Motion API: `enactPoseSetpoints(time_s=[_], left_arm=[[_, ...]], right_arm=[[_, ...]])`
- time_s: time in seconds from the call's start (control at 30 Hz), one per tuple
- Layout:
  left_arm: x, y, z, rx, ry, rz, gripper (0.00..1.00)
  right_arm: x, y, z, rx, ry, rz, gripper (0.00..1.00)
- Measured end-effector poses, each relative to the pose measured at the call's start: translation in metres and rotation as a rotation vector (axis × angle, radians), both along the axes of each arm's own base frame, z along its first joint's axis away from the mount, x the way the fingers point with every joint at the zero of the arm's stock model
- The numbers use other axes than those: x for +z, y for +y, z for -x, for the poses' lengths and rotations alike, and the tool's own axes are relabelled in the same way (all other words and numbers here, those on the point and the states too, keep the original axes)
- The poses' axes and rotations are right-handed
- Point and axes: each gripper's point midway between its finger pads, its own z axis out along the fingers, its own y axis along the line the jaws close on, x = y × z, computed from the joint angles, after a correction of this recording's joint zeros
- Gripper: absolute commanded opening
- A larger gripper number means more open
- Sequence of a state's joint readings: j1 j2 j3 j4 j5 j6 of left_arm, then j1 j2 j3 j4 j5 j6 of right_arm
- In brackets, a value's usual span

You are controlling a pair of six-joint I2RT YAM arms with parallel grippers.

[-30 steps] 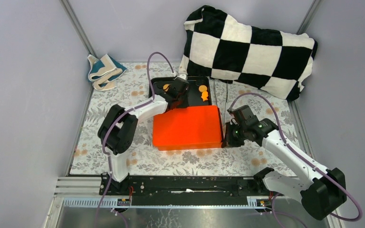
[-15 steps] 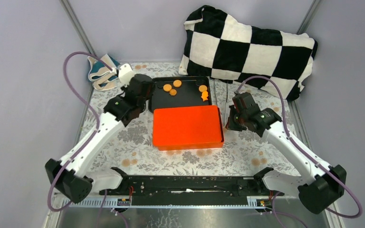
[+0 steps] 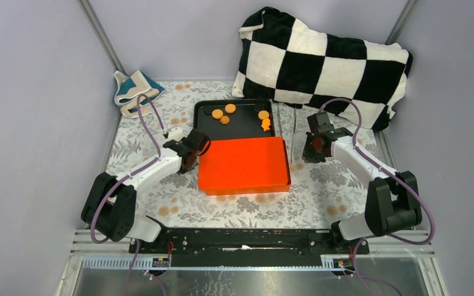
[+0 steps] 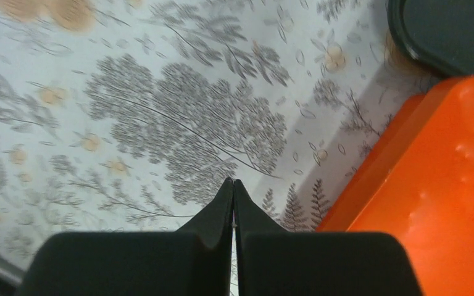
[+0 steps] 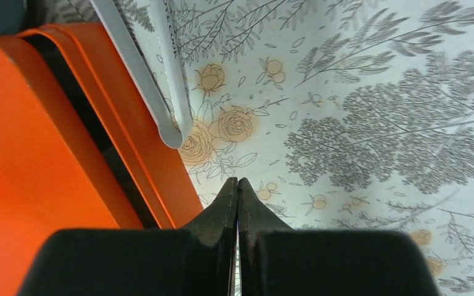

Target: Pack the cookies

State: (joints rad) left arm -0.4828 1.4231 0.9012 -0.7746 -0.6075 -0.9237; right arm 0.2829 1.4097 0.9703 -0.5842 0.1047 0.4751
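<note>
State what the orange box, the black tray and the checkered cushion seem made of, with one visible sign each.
Orange box: likely plastic or painted metal; smooth, slightly glossy, small dimples. Black tray: probably plastic or coated metal; matte, rounded rim. Checkered cushion: plush fabric; fuzzy surface, soft folds.

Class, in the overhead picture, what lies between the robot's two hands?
The orange box lies between the left hand and the right hand, with thin white tongs by its right edge, nearer the right hand. The top view shows this.
</note>
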Motion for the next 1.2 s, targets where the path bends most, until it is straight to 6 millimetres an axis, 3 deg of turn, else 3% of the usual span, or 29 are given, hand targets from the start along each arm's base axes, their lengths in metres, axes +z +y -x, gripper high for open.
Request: enactPoseSetpoints(time_s=[0.2, 0.37, 0.7, 0.83, 1.1, 1.2], left_arm=[[-0.036, -0.040, 0.009, -0.079, 0.040, 0.217, 0.00], [-0.043, -0.085, 0.018, -0.203, 0.054, 0.308, 0.00], [-0.044, -0.092, 0.022, -0.249, 0.082, 0.289, 0.00], [-0.043, -0.101, 0.024, -0.275, 0.080, 0.307, 0.00], [-0.028, -0.128, 0.011, -0.321, 0.022, 0.383, 0.00], [-0.025, -0.131, 0.008, -0.325, 0.009, 0.391, 0.00]], right_arm=[[-0.038, 0.020, 0.003, 0.066, 0.101, -0.081, 0.00], [-0.050, 0.039, 0.014, 0.127, 0.142, -0.184, 0.00], [-0.047, 0.034, 0.011, 0.119, 0.117, -0.215, 0.00], [-0.027, 0.024, 0.009, 0.080, 0.056, -0.160, 0.00], [0.072, 0.015, -0.033, 0.027, -0.238, -0.064, 0.00], [0.088, 0.024, -0.038, 0.061, -0.270, -0.055, 0.00]])
